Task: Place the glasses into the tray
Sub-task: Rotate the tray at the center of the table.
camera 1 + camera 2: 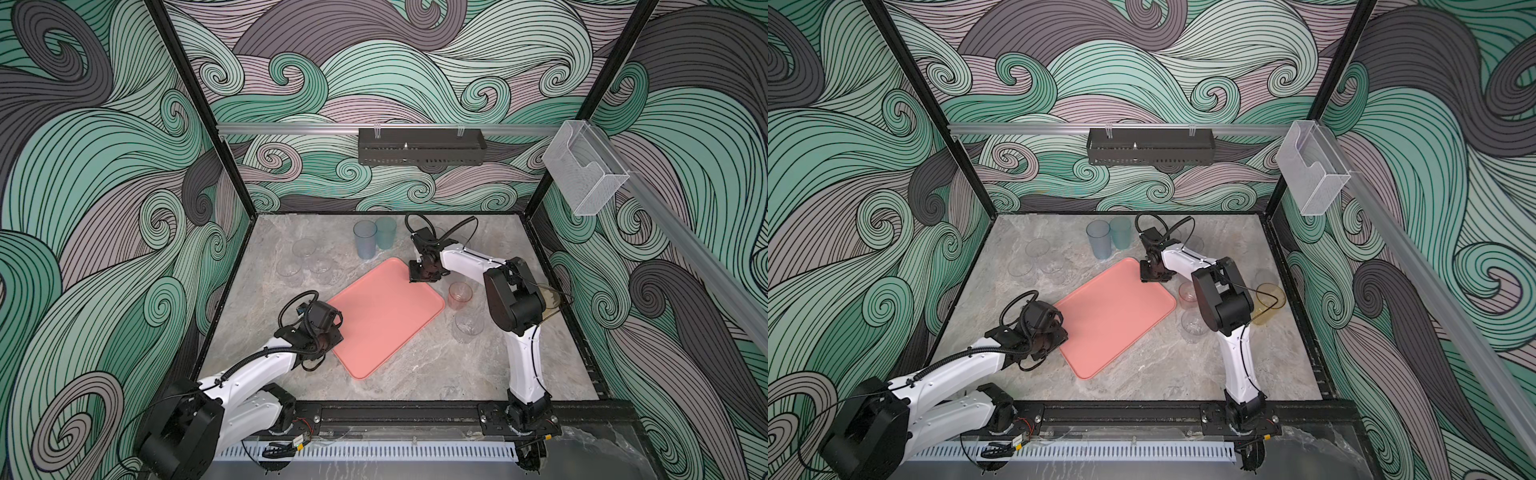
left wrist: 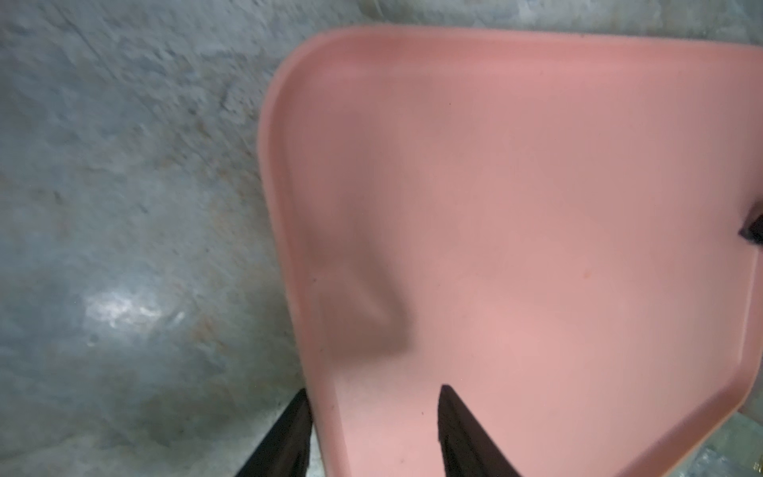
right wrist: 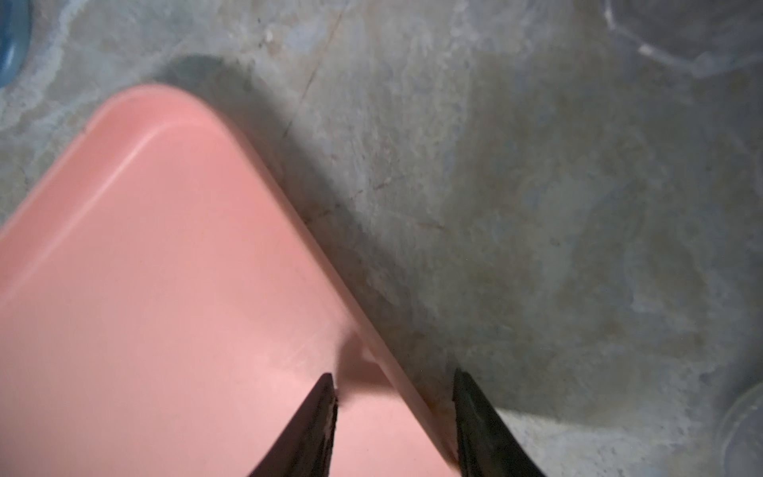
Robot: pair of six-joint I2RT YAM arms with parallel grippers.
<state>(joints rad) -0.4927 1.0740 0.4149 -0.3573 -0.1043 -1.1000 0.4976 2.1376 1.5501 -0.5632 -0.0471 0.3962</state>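
Nearest the bench's front edge, the left tool [image 2: 373, 388] hangs over the tray's near-left short end. Its jaws are apart with the low rim between them, one finger over the pink floor and one over the bench [image 1: 436, 374]. The tray [image 1: 386, 316] lies mid-bench and empty, its long axis running from front-left to far-right. At the opposite short end the right tool [image 3: 393, 373] straddles the rim the same way, jaws apart and clamped on nothing visible. This looks like shifting the tray rather than fetching.

All the glasses stand upright on the bench, outside the tray. A short clear tumbler [image 1: 468, 326] and, beyond it, the pink-red tumbler [image 1: 460, 295] stand just beside the tray's right corner. They are front-right of the right tool, and that arm is the nearer. Clear goblets [image 1: 303, 249] cluster toward the far-left corner, nearer the left arm. The blue-grey tumbler [image 1: 365, 245] and teal tumbler [image 1: 386, 232] stand by the far edge.

An orange tumbler [image 1: 1268, 303] shows in a top view by the right edge, partly behind the right arm's elbow. Only the wrist views show the rim between the jaws.
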